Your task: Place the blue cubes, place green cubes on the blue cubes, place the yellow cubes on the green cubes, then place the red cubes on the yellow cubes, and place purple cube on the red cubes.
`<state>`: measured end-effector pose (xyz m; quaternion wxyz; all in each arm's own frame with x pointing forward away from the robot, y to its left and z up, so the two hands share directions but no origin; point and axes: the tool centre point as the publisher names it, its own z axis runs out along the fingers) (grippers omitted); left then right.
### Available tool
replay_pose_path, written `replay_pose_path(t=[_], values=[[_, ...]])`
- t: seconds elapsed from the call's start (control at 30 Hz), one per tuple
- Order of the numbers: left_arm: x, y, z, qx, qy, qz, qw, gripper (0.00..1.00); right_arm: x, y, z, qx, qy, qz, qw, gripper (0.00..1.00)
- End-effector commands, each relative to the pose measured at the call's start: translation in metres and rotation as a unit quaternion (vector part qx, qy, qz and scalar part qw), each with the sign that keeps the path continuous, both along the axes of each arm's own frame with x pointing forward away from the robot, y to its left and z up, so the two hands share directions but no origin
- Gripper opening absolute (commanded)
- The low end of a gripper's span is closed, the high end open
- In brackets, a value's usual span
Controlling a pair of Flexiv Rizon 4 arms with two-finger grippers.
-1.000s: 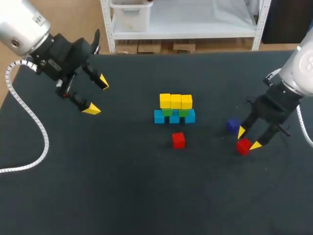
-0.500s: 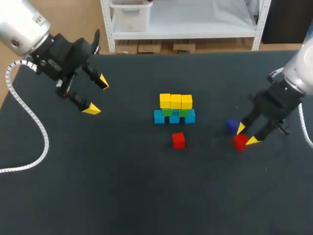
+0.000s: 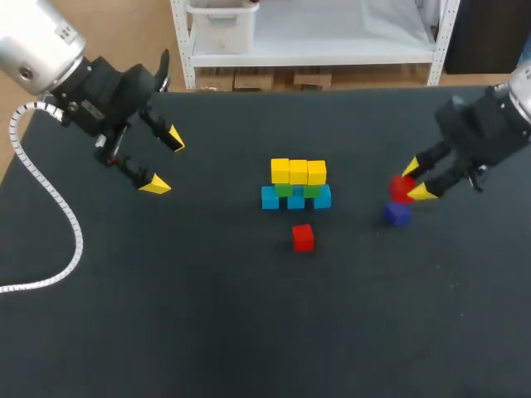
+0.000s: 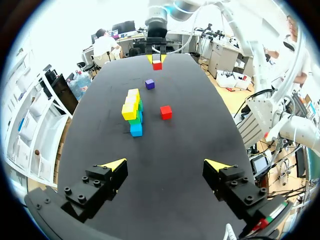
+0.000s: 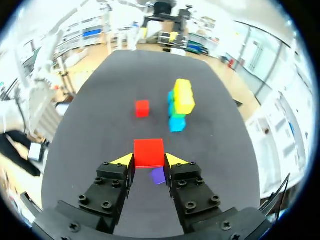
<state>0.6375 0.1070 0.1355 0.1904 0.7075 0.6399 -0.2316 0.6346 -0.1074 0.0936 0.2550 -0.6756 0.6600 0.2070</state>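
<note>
A stack stands mid-table: blue cubes (image 3: 295, 199) at the bottom, green cubes (image 3: 297, 190) on them, three yellow cubes (image 3: 299, 172) on top. A loose red cube (image 3: 303, 237) lies in front of the stack. My right gripper (image 3: 412, 180) is shut on a second red cube (image 3: 401, 189), lifted above the table, seen between its fingers (image 5: 148, 152). The purple cube (image 3: 397, 215) lies on the table just below it (image 5: 158, 175). My left gripper (image 3: 163, 161) hangs open and empty at the far left; in its wrist view the stack (image 4: 133, 111) lies ahead.
The black table (image 3: 207, 323) has free room in front and on both sides of the stack. Its back edge runs along a white shelf unit.
My right gripper closed on the red cube at the right, lifted it off the table and carried it up and back, past the purple cube. The left arm kept still.
</note>
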Motion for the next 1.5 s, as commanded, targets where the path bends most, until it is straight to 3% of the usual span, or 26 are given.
replay_pose_path(t=[0.03,0.27,0.6,0.8,1.23,1.5], values=[[0.002,0.000,0.000,0.000,0.000,-0.002,1.000,1.00,-0.006,0.009,0.018,-0.022,-0.053,-0.076,0.995,0.00],[0.002,0.000,0.000,0.000,0.000,-0.002,1.000,1.00,0.014,0.030,0.027,-0.025,-0.054,-0.095,0.994,0.00],[0.002,0.000,0.000,0.000,0.000,-0.002,1.000,1.00,0.042,0.064,0.024,-0.053,-0.023,-0.063,0.996,0.00],[0.002,0.000,0.000,0.000,0.000,-0.002,1.000,1.00,0.055,0.084,0.023,-0.059,-0.022,-0.059,0.996,0.00],[0.002,0.000,0.000,0.000,0.000,-0.002,1.000,1.00,0.063,0.129,0.014,-0.074,-0.022,-0.049,0.996,0.00],[0.002,0.000,0.000,0.000,0.000,-0.002,1.000,1.00,0.064,0.136,0.010,-0.080,-0.021,-0.047,0.995,0.00]])
